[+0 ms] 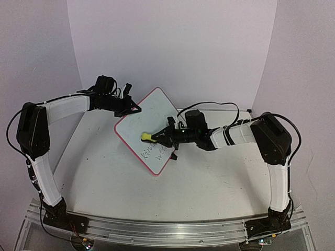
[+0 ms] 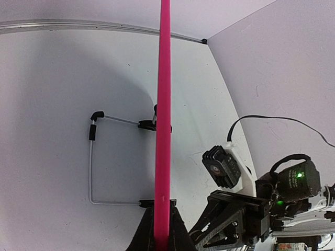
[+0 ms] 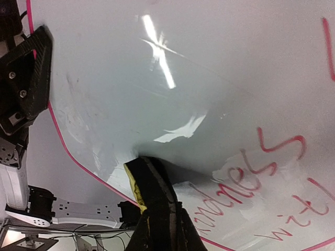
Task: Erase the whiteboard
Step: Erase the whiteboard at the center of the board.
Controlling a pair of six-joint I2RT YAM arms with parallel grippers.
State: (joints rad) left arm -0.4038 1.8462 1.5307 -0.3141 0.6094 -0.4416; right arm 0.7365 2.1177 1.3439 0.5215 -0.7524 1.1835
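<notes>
- The whiteboard (image 1: 152,120) was raised at a tilt over the table (image 1: 99,178), between the two arms near the middle of the top view; whether its lower corner touched the table could not be told.
- The left fingers (image 1: 131,109) were clamped shut on its upper-left edge; the left wrist view showed the pink frame (image 2: 165,104) edge-on, running straight up from that grip.
- The right fingers (image 1: 163,136) were closed on a small yellow-and-black block (image 1: 145,137); its tip was pressed to the white face near the board's middle.
- By judgement the board was thin, stiff and light, so one edge grip probably carried it; the face looked glossy and slick, and wiping pressure far from the held edge could twist it between the fingers; the frame seemed the place to take hold, not the written face.
- It was a small white rectangle with rounded corners and a thin pink-red frame; a wire stand (image 2: 91,157) with black feet stood off its back.
- Glare streaked the upper face, which looked wiped but faintly smeared; handwritten marker lines (image 1: 152,152) crossed the lower part, dark from above and reddish in the right wrist view.
</notes>
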